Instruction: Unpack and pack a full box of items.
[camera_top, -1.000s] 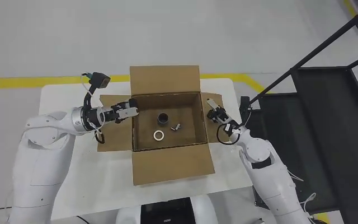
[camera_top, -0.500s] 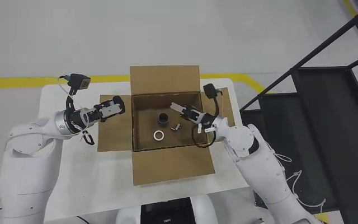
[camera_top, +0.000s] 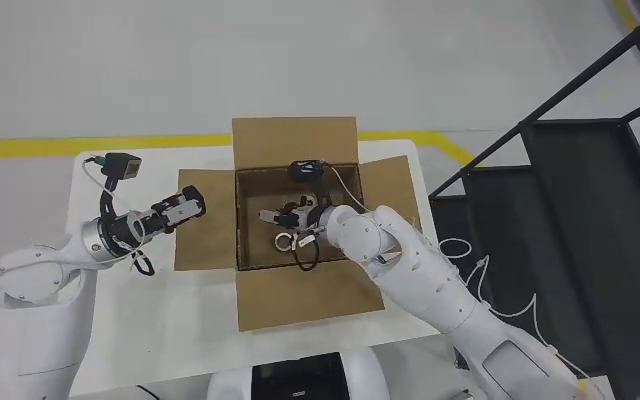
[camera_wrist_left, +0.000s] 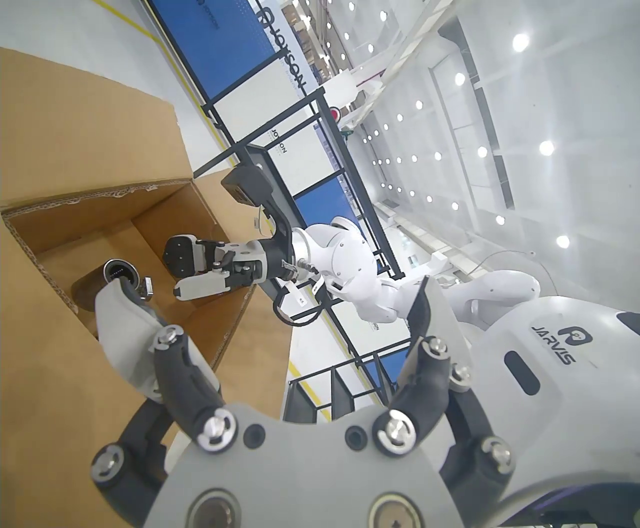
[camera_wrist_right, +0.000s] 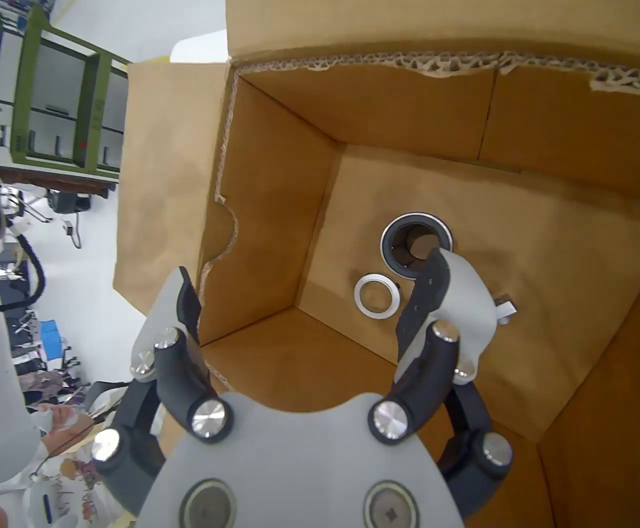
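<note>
Right gripper (camera_wrist_right: 310, 272) is hanging inside the open box (camera_wrist_right: 280, 165), fingers spread wide, carrying nothing. Three items are lying on the box floor just ahead of and below it: a dark sleeve (camera_wrist_right: 397, 250) standing upright with its bore pointing up, a white ring (camera_wrist_right: 362, 295) lying flat just beside it, and a small metal piece (camera_wrist_right: 504, 307) near them. Left gripper (camera_top: 188, 205) is hovering outside, over the side flap (camera_top: 205, 240), likewise wide and empty. Judging: the right arm is nearer, and a straight descent looks called for.

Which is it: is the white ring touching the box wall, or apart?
Apart. Right wrist view shows bare floor between white ring and box wall.
</note>
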